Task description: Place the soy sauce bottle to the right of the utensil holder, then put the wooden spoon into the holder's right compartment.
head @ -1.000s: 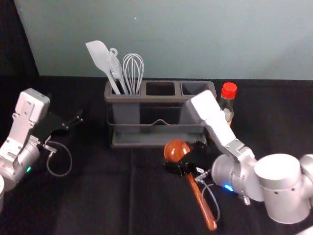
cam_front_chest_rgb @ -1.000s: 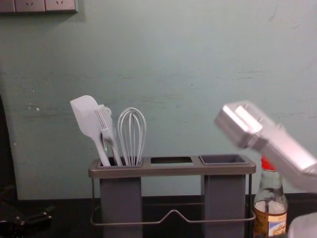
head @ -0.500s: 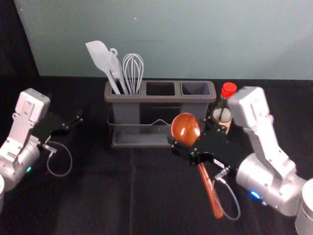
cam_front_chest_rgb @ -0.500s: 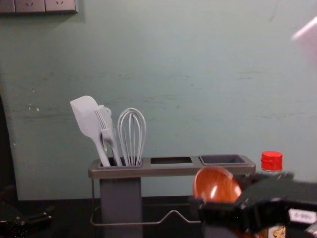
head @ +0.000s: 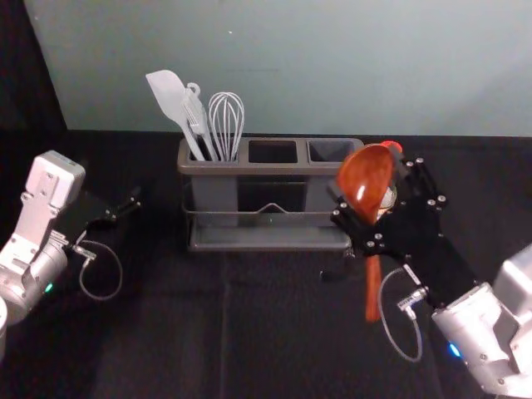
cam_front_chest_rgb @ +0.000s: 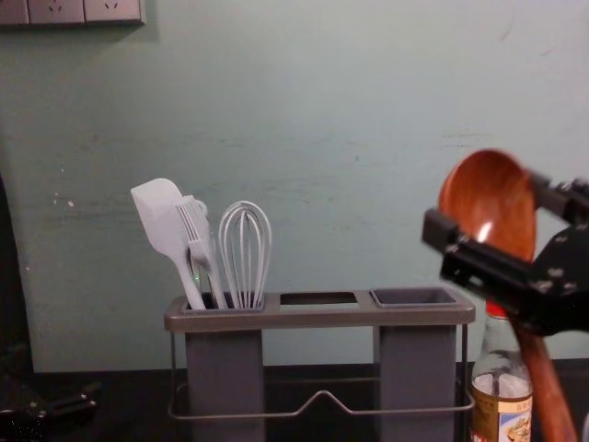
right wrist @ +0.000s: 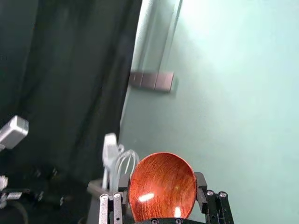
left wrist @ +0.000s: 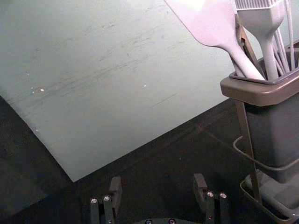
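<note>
My right gripper [head: 373, 188] holds the wooden spoon [head: 366, 179] off the table in the head view, bowl up and handle hanging down. In the right wrist view the gripper [right wrist: 162, 181] has its fingers on both sides of the bowl [right wrist: 162, 186]. The soy sauce bottle [cam_front_chest_rgb: 502, 410], red-capped, stands just right of the utensil holder [cam_front_chest_rgb: 322, 318], partly behind spoon and gripper. The holder's right compartment [head: 332, 150] has nothing in it. My left gripper [head: 133, 204] stays parked at the left; in its wrist view the gripper [left wrist: 158, 182] is open with nothing between its fingers.
A white spatula [head: 170, 100], a brush [head: 196, 116] and a whisk [head: 226, 120] stand in the holder's left compartment. The middle compartment [head: 273, 150] is unoccupied. A wall rises behind, with sockets [cam_front_chest_rgb: 112, 9] at upper left.
The right gripper has risen and moved right with the spoon, whose handle has swung closer to vertical. The spoon now overlaps the bottle in the head view. The left arm has stayed still.
</note>
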Available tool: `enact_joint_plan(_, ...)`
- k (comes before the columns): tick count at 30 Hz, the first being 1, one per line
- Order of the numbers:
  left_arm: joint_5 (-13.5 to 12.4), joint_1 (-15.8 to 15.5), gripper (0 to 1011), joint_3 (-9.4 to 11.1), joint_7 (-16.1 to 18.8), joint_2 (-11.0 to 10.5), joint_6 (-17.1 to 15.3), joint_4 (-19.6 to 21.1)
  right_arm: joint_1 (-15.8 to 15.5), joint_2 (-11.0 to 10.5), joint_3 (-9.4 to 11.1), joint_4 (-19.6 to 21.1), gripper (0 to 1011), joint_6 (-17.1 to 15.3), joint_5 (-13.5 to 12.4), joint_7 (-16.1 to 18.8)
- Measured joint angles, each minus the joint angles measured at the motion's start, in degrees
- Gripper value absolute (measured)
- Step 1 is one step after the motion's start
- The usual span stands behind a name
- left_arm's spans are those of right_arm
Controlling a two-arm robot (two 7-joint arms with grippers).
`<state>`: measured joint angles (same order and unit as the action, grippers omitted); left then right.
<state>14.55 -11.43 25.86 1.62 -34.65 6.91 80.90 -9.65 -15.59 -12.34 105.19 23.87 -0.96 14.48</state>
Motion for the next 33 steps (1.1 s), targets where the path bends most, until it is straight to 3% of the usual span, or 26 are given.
enact_joint_plan(1, 0.0, 0.0, 1005, 0.0, 0.0, 0.0, 0.0, 0.0, -0.1, 0.4, 0.2, -0.8, 838, 3.1, 0.4, -0.4)
enact_joint_plan(6, 0.0, 0.0, 1005, 0.0, 0.0, 0.0, 0.0, 0.0, -0.5, 1.5, 1.0, -2.4, 838, 8.0, 1.3, -0.7)
enact_joint_plan(30, 0.0, 0.0, 1005, 0.0, 0.0, 0.0, 0.0, 0.0, -0.5, 1.7, 1.0, -2.7, 838, 8.6, 1.5, -0.7)
enact_joint_plan(33, 0.0, 0.0, 1005, 0.0, 0.0, 0.0, 0.0, 0.0, -0.5, 1.6, 1.2, -2.5, 838, 8.2, 0.5, -0.1)
